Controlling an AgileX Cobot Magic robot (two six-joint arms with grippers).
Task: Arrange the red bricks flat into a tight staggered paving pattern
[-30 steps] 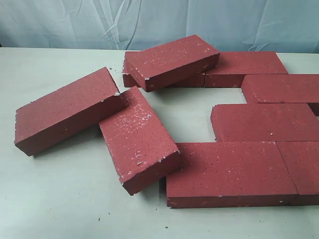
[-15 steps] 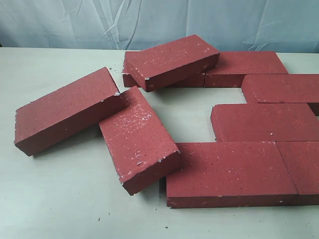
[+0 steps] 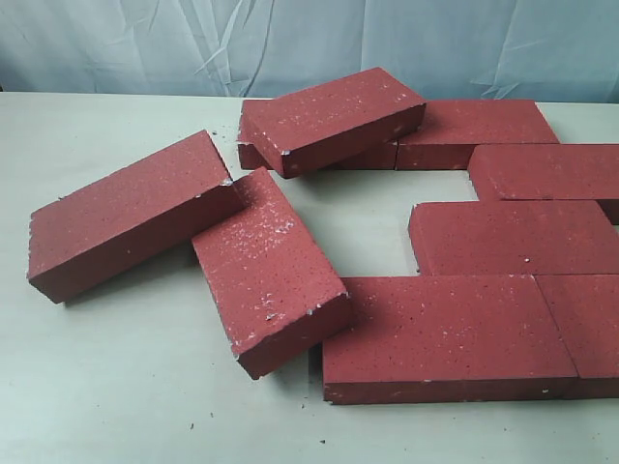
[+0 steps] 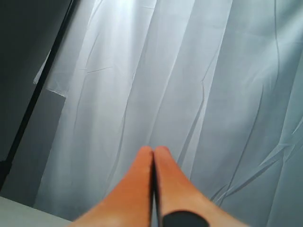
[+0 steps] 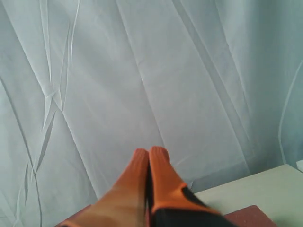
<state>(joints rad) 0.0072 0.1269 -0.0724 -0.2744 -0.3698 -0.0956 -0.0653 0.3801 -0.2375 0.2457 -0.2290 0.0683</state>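
Several red bricks lie on the pale table (image 3: 116, 406) in the exterior view. Flat ones form rows at the right: two front bricks side by side, one behind them (image 3: 513, 237) and two further back (image 3: 546, 172) (image 3: 479, 126). Three sit askew: a tilted brick (image 3: 126, 213) at the left, one (image 3: 269, 266) leaning against it, and one (image 3: 329, 118) resting on top of a back-row brick. Neither arm shows in the exterior view. My left gripper (image 4: 154, 150) is shut, empty, facing the curtain. My right gripper (image 5: 150, 152) is shut and empty too, with a brick corner (image 5: 251, 215) below it.
A pale blue curtain (image 3: 309, 43) hangs behind the table. Small red crumbs (image 3: 208, 418) are scattered on the table near the front. A gap of bare table (image 3: 372, 227) lies between the askew bricks and the flat rows.
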